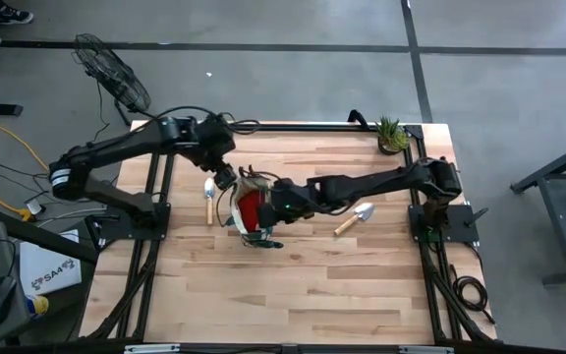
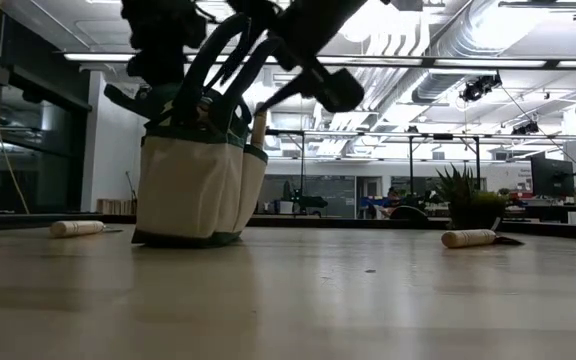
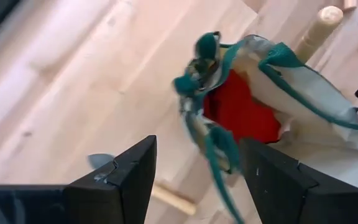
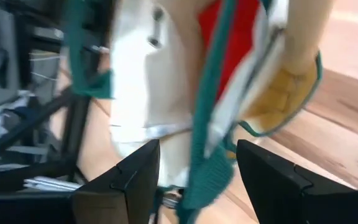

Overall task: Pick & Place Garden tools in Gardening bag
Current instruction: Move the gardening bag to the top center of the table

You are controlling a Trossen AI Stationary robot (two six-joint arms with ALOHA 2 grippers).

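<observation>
Right now both arms are gathered over the gardening bag (image 1: 252, 211), which stands near the middle of the table (image 1: 293, 285), a little toward the left arm's side. The left gripper (image 1: 226, 180) hovers just at the bag's edge with its fingers part open and a green strap of the bag between them. The right gripper (image 1: 281, 204) reaches in from the other side, its fingers part open as well, with a green strap (image 4: 207, 168) of the bag hanging in the gap between them; I can't tell whether it grips it. It looks like a pause between loads: one trowel (image 1: 209, 200) lies just beside the bag and another trowel (image 1: 355, 217) lies well apart under the right arm, so the next move calls for a gripper to swing out and drop onto a handle. The bag itself is soft beige cloth with dark green trim, upright, its mouth sagging open on something red (image 3: 238, 109) inside, and a wooden handle (image 3: 319, 28) poking out.
</observation>
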